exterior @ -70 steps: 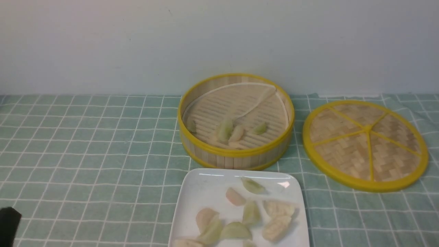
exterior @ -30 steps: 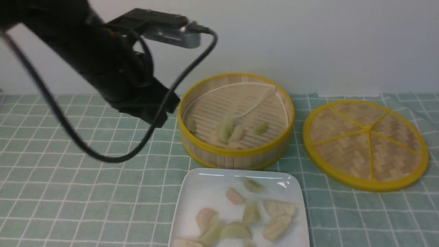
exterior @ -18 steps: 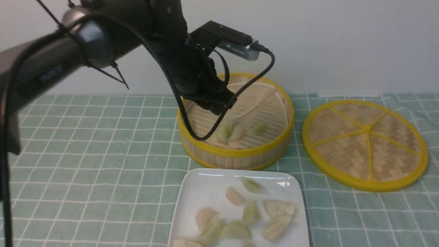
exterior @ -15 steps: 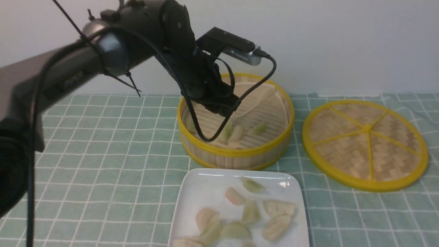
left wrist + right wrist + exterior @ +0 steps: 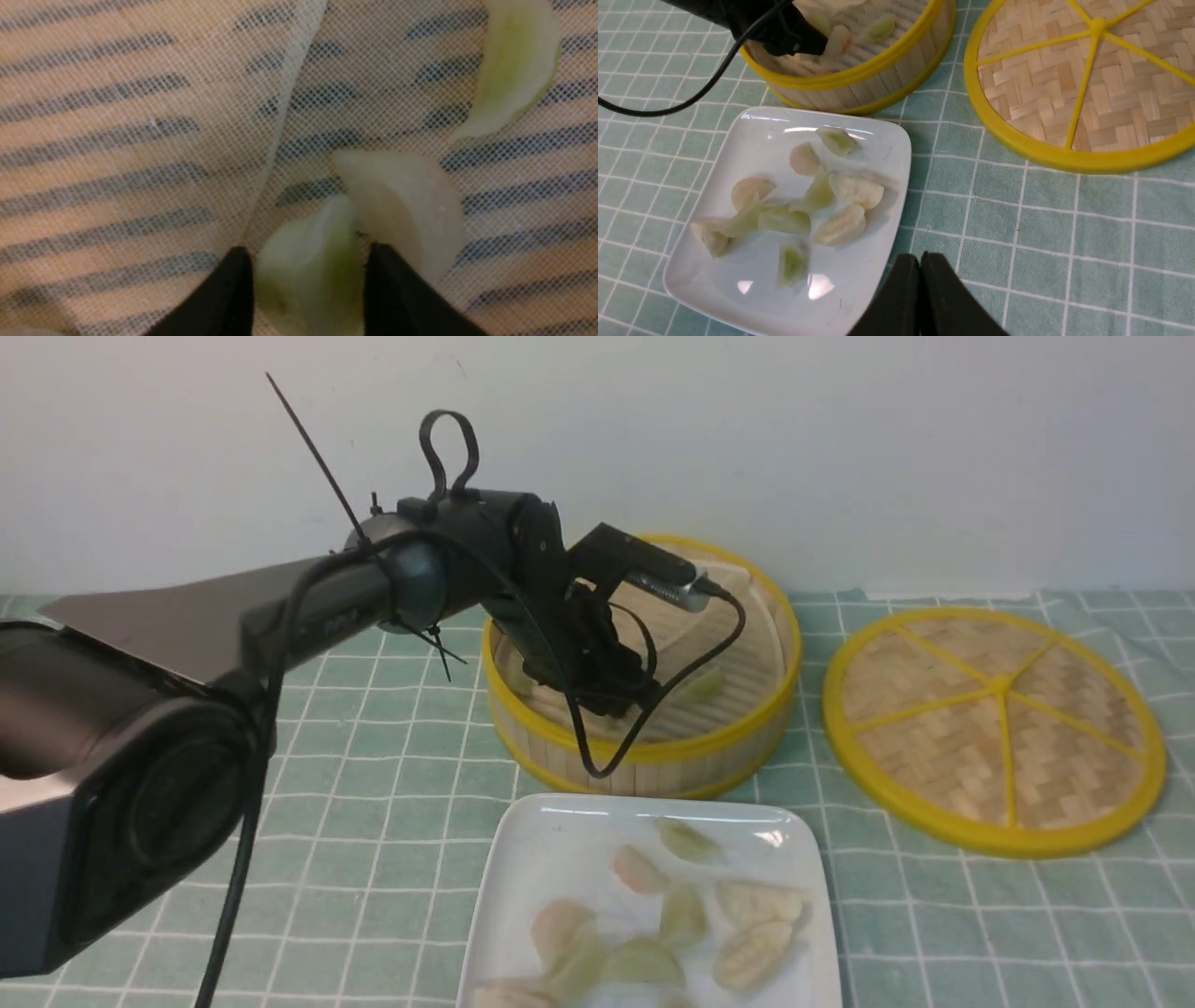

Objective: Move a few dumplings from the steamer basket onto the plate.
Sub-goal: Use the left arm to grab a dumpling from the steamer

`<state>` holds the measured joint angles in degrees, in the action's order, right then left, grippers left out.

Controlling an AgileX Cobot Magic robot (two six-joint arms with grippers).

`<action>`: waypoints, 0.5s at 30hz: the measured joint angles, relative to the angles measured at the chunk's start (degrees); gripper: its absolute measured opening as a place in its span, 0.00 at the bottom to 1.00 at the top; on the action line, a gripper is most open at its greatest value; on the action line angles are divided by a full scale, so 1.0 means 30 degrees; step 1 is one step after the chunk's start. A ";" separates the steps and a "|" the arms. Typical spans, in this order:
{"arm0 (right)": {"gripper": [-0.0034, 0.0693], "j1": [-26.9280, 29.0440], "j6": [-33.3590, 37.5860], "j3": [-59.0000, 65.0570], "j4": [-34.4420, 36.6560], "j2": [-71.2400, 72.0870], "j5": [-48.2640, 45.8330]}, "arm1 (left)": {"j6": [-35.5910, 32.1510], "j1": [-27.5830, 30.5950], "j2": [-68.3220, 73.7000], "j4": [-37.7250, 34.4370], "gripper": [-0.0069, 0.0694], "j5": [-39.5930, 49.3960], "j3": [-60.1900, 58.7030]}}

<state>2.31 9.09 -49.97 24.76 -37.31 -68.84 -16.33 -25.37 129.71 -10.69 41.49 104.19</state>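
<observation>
Left gripper (image 5: 308, 249) has dropped into round yellow-rimmed bamboo steamer basket (image 5: 653, 753), jaws narrowed onto pale green crescent dumpling (image 5: 303, 280) at its 7 o'clock: pick starting. White square plate (image 5: 540, 861) at 6 o'clock. Right gripper (image 5: 920, 261) closed.

The left arm (image 5: 308, 607) was stretched forward and across, wrist pitched steeply down. Down low, the left gripper (image 5: 309, 252) had its black fingers (image 5: 233, 289) pressed against both sides of a pale green dumpling (image 5: 303, 284). The right gripper (image 5: 920, 256) hung aloft, fingers pinched together, holding nothing.
</observation>
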 joint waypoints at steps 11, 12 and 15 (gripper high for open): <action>0.03 0.0000 0.0330 0.0000 -0.0017 0.0000 -0.0637 | 0.0191 -0.0013 -0.3104 0.0452 0.40 0.6510 0.2640; 0.03 0.0000 0.0330 0.0000 -0.0017 0.0000 -0.0752 | 0.0191 -0.0013 -0.4023 0.0392 0.40 0.7728 0.2780; 0.03 0.0000 0.0330 0.0000 0.0000 0.0000 -0.1007 | 0.0301 -0.0013 -0.5764 -0.0659 0.40 0.9460 0.2757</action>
<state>2.31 10.08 -49.97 24.76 -37.31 -71.86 -15.43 -25.41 112.42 -12.67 69.87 112.46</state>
